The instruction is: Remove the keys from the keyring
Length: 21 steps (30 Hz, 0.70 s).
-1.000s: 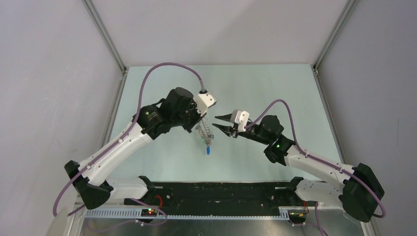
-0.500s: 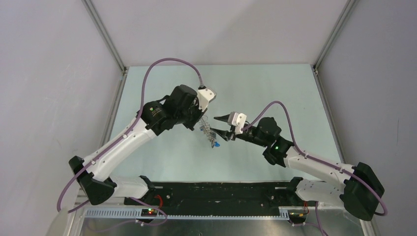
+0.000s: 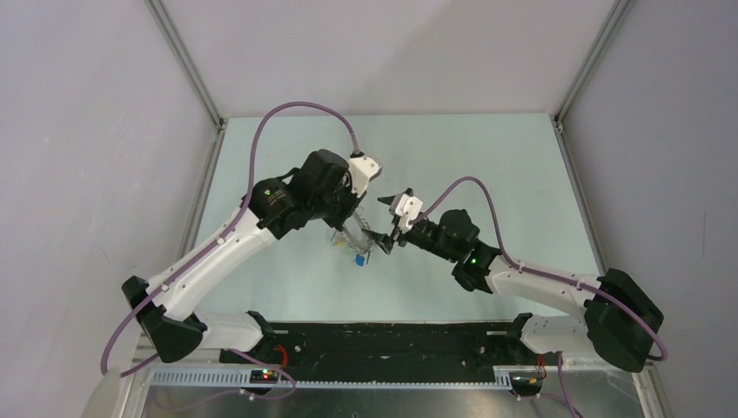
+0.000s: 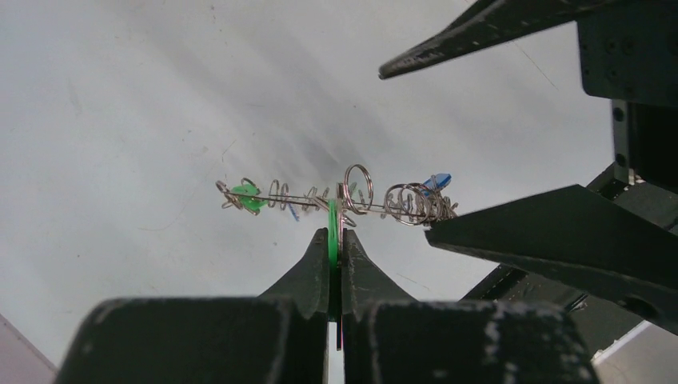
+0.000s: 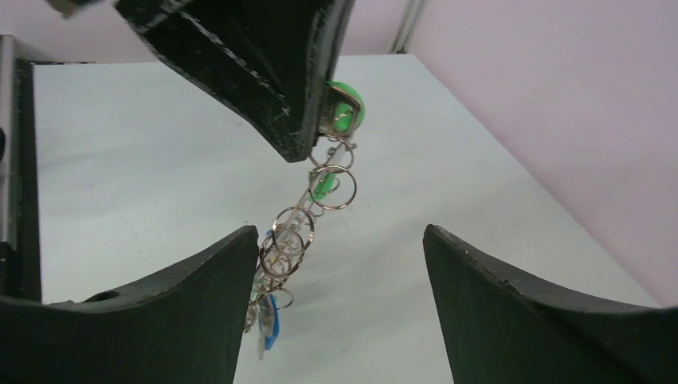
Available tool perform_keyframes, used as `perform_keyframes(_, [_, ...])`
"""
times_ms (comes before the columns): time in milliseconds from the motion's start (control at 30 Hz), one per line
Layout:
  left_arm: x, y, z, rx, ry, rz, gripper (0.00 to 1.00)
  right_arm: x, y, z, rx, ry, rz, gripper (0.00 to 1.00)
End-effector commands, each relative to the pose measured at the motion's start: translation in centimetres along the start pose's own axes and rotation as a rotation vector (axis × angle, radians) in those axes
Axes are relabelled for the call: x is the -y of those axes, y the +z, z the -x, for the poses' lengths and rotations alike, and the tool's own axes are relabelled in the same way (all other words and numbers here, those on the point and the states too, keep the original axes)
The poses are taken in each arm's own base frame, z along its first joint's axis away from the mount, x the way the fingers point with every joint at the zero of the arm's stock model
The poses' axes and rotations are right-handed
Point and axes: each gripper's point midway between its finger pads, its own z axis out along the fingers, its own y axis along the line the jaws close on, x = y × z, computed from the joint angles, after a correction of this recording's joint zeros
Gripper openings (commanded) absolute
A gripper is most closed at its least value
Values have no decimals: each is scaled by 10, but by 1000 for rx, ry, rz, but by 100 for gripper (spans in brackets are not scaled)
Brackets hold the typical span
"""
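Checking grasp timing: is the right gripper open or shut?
Open: the right gripper has its fingers wide apart; the keyring hangs near one, not pinched.

The left gripper (image 4: 336,238) and the right gripper (image 5: 342,236) both have matt black fingers with pale grey scuffs at the edges. They sit on arms (image 3: 218,257) of white links and black joints with purple cables (image 3: 296,108). The keyring (image 4: 308,198) and its fringe of small rings are bare silver-grey metal; among the keys (image 4: 436,182), the key head (image 5: 345,108) pinched in the left gripper is bright green, a second green piece (image 4: 248,197) shows further along the ring, and a blue key head (image 5: 269,320) hangs just beside one finger of the right gripper. The table (image 3: 487,165) under both grippers is plain pale mint.
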Motion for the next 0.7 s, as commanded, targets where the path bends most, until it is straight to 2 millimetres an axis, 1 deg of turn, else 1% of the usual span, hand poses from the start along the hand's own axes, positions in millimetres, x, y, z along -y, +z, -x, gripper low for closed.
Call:
perform_keyframes(0, [2, -22, 31, 128, -16, -18, 0, 22, 7, 11, 44, -4, -112, 81])
perform_keyframes(200, [6, -27, 31, 139, -6, -44, 0, 37, 5, -2, 4, 1, -164, 80])
perform_keyframes(233, [6, -28, 31, 140, -5, -46, 0, 42, 4, -3, -4, 1, -183, 80])
perform_keyframes(300, [8, -28, 31, 140, -1, -53, 0, 50, 0, -5, -13, 5, -203, 79])
perform_keyframes(400, [9, -26, 29, 132, 5, -63, 0, 56, -5, -3, -14, 10, -209, 78])
perform_keyframes(467, [10, -25, 28, 128, 5, -66, 0, 53, -6, 1, -4, 5, -184, 77])
perform_keyframes(567, [11, -22, 27, 116, 5, -71, 0, 42, -9, 11, 28, -10, -133, 76])
perform_keyframes(667, [11, -20, 27, 110, 1, -70, 0, 32, -11, 16, 44, -38, -90, 74])
